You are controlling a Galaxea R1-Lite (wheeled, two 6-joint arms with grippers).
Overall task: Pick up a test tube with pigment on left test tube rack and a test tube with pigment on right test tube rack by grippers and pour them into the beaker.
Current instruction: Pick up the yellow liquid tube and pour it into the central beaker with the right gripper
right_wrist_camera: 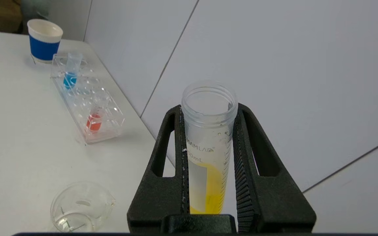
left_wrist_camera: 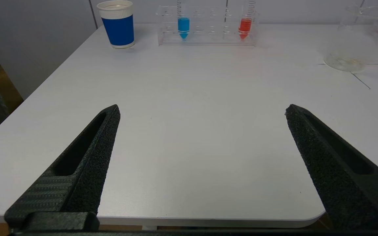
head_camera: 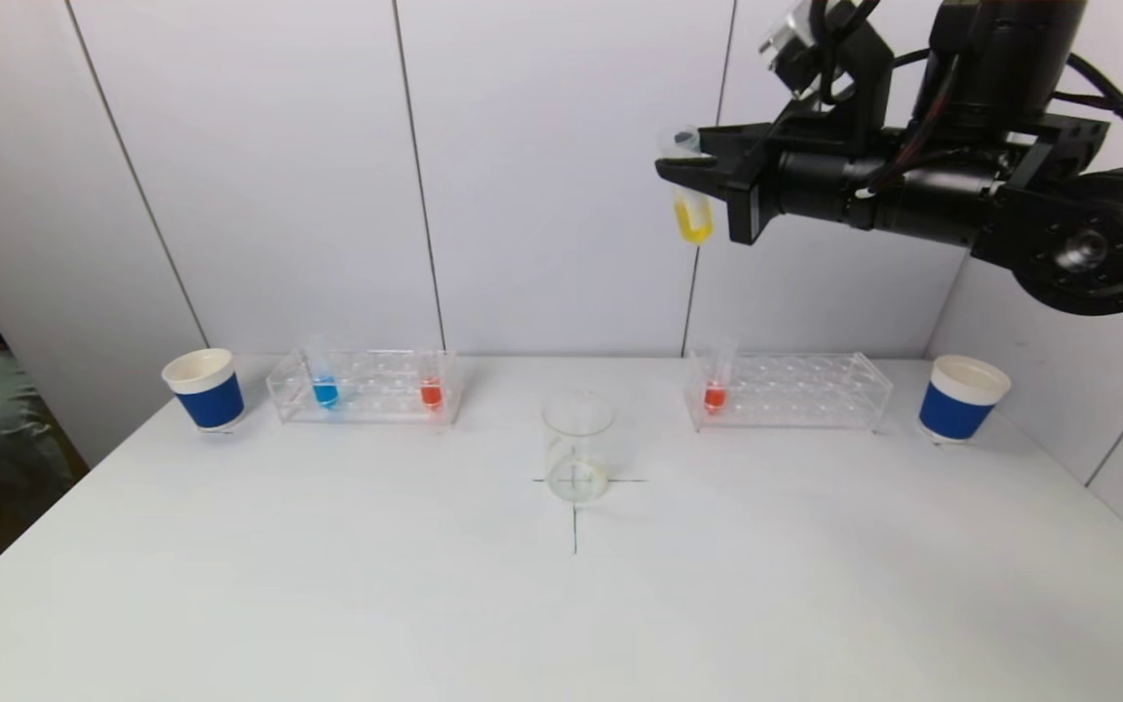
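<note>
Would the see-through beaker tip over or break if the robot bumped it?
The beaker looks like thin clear glass, so it could crack. It holds almost nothing, so it is probably light and might slide or tip. Its wide flat base should help it stay standing.
</note>
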